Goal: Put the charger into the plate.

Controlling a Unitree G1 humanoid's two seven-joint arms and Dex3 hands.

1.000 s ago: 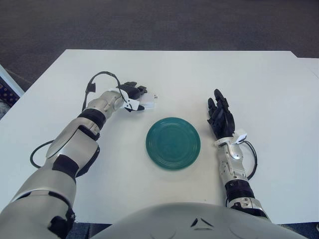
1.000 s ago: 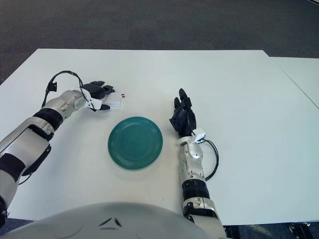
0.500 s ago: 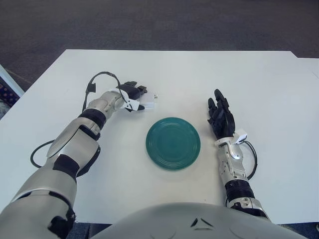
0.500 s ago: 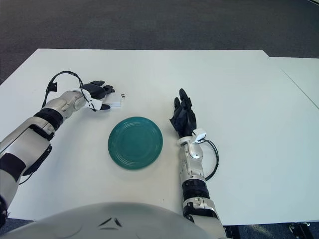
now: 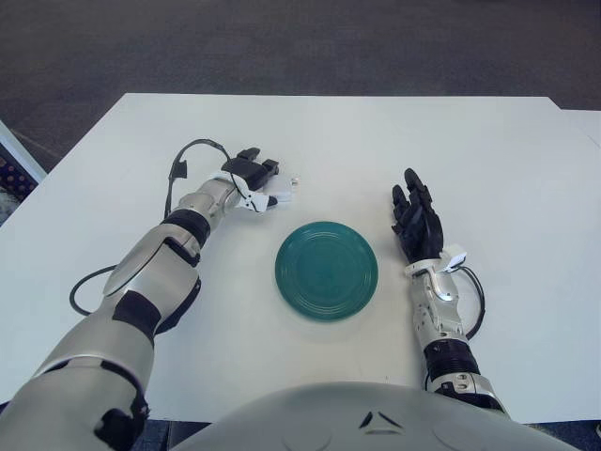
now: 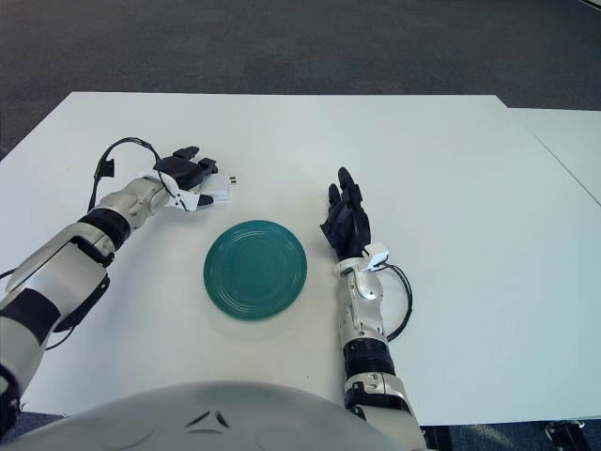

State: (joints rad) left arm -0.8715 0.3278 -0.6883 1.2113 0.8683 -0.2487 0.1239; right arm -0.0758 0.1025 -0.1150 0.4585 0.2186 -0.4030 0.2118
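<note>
The white charger (image 6: pixel 217 192) lies on the white table, up and left of the round teal plate (image 6: pixel 255 269), with its prongs pointing to the right. My left hand (image 6: pixel 191 178) is at the charger's left end. Its dark fingers (image 5: pixel 255 168) curl over the top and the thumb is at the near side, but the hand is open and does not hold the charger. My right hand (image 5: pixel 415 222) hovers just above the table to the right of the plate, with its fingers stretched out and holding nothing.
A black cable (image 5: pixel 186 153) loops off my left wrist above the table. The table's far edge (image 5: pixel 338 96) meets dark carpet. A second white table edge (image 6: pixel 563 141) sits at the far right.
My left forearm has swung in towards the plate, and the hand has shifted slightly forward and closed slightly beside the charger, which moved a little with it. The right hand has not moved.
</note>
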